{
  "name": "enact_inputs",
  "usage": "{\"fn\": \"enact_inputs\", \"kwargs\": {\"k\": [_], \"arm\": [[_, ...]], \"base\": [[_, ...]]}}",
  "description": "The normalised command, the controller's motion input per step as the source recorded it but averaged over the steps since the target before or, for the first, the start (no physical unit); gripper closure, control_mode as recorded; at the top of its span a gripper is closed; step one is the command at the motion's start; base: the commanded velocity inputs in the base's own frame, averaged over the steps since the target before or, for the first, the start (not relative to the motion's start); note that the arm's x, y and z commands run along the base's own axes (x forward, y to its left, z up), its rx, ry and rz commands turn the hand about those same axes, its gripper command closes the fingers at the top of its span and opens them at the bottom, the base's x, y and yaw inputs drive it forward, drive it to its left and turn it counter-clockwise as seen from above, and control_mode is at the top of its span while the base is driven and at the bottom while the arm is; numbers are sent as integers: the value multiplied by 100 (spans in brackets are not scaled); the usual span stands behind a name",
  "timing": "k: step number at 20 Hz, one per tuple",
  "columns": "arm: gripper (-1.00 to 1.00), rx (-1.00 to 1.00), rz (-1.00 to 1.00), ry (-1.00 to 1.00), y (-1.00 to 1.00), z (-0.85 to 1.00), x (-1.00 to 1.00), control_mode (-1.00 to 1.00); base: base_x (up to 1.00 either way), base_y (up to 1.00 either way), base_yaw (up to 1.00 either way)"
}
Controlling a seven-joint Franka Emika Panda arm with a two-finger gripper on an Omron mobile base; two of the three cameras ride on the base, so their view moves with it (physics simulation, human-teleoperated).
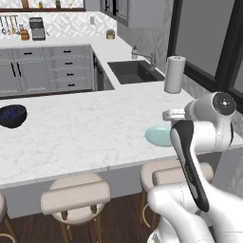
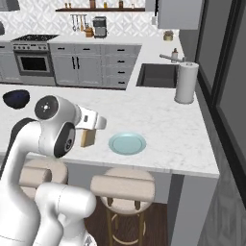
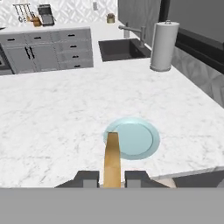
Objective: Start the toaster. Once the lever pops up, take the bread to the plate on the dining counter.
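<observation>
Dark blue-black bowl (image 1: 11, 115) at the far left of the long white marble dining counter (image 1: 85, 133), then a broad bare stretch of marble running right to the small flat pale teal-blue plate (image 3: 132, 138), which lies near the counter's front edge above the round padded stools (image 1: 76, 195). Claw (image 3: 111, 178) clamped on the thin tan-brown bread slice (image 3: 112, 159), held edge-on above the counter just short of the plate's near rim. White paper-towel roll (image 3: 164, 45) upright behind, beside the dark sink (image 3: 120, 49), well apart from the plate.
</observation>
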Motion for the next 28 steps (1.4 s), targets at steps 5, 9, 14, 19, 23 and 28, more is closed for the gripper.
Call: {"fn": "enact_inputs", "kwargs": {"k": [5,9,14,19,23,28], "arm": [[100,1,10,0,-11,-25,69,-100],[100,12,5,0,-43,-33,59,-100],[100,1,0,-4,-10,-35,6,-100],[100,9,0,-5,-2,-31,15,-100],[100,18,0,-1,-22,-3,41,-100],[100,7,0,1,-21,0,42,-100]], "base": [[0,0,0],[0,0,0],[0,0,0],[0,0,0],[0,0,0],[0,0,0]]}}
